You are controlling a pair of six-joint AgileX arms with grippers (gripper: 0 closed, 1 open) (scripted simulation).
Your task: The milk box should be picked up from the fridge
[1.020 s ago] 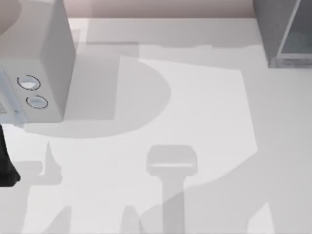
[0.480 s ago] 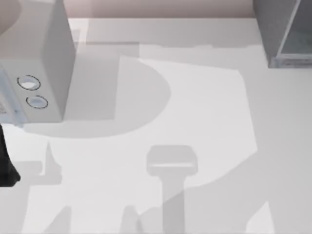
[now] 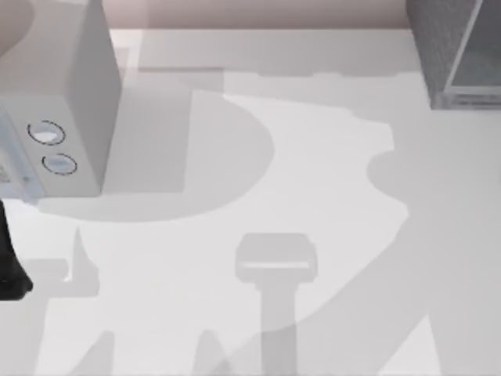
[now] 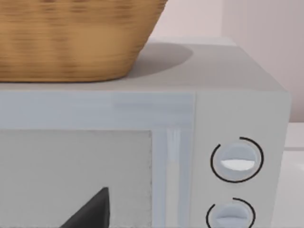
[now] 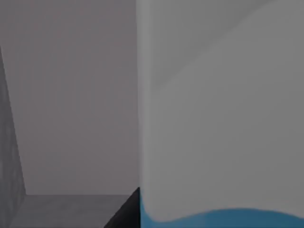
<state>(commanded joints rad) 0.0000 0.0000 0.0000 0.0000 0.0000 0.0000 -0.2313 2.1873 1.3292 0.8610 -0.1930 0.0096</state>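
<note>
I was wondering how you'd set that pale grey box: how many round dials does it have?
2, both on the light grey box at the table's left: the upper dial and the lower dial sit one above the other beside its window.

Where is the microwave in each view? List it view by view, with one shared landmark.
Top view: microwave on the table's left, toward the far edge.
Left wrist view: the microwave's front close up, a wicker basket on top.
Right wrist view: faces the milk box inside the fridge instead.
Shared landmark: its two round dials.
</note>
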